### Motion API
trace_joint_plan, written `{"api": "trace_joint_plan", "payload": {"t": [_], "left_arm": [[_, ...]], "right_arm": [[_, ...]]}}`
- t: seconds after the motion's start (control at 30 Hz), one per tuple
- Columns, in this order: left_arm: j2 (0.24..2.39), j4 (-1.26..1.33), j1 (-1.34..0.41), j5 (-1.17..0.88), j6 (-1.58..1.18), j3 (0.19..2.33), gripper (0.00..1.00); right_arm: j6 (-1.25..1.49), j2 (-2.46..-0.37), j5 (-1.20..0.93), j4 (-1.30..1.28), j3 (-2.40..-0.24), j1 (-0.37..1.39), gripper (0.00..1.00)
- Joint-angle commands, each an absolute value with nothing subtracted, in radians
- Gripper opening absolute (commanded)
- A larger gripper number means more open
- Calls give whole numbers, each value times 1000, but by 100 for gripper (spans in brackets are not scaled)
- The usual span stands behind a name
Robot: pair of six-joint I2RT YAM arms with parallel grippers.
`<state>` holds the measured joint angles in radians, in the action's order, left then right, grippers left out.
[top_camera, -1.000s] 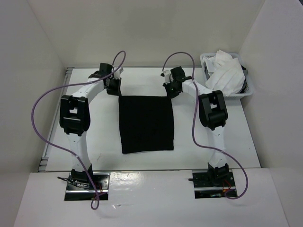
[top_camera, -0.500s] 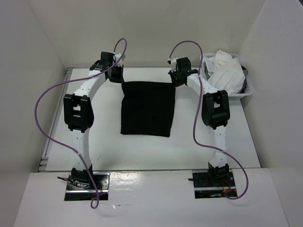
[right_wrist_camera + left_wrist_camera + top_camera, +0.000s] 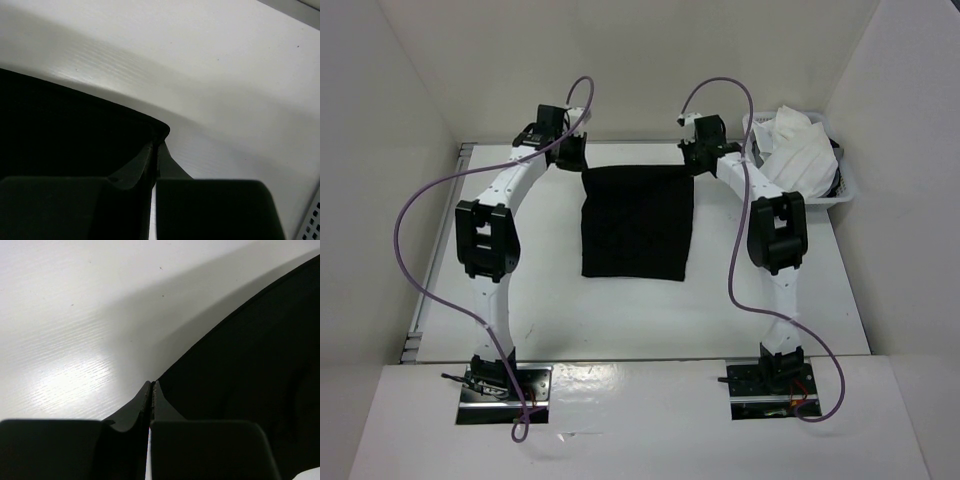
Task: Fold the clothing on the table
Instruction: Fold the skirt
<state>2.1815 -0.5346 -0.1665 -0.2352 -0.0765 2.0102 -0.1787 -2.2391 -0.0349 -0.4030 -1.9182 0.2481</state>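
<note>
On the table (image 3: 550, 310): one piece of black clothing (image 3: 637, 222), plain and without print, set as a near-square panel in the far middle of the white top, between the two arms.
Clothing, far edge: drawn straight across from one gripper to the other, close to the table's back edge.
Clothing, near edge: free, lying toward the arm bases, slightly slanted.
Clothing, surface: smooth from above, no large wrinkles; whether it is one layer or several, cannot tell.
Left gripper (image 3: 572, 158): at the far-left corner of the clothing, pressed together and pinching the fabric edge.
Left wrist view: the fingertips (image 3: 159, 401) meet with no gap, black fabric running off to the right of them, and a soft shadow on the white top beside it.
Right gripper (image 3: 692, 160): at the far-right corner of the clothing, likewise pressed together on the fabric.
Right wrist view: the rounded corner of the cloth sits right at the closed fingertips (image 3: 145, 162), the rest spreading left, with shadow on the table under the edge.
Basket (image 3: 842, 192): white plastic, at the far-right corner of the table, apart from the clothing.
White cloth (image 3: 790, 150): heaped in the basket, rising above its rim.
Metal rail (image 3: 420, 305): along the table's left edge.
Purple cables (image 3: 405, 225): one looping along each arm from base to wrist.
</note>
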Motion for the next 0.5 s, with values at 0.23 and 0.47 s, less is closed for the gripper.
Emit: {"api": "trace_joint_plan", "payload": {"t": [0.23,0.47], "left_arm": [[1936,-526,-179,-216,-11,1876,0],[1812,-537,-199,-242,38,1749,0]], "right_arm": [[-230,-1904,3,-304,-1723,301,0],[-308,-1746,-17,-336,-1554,363,0]]}}
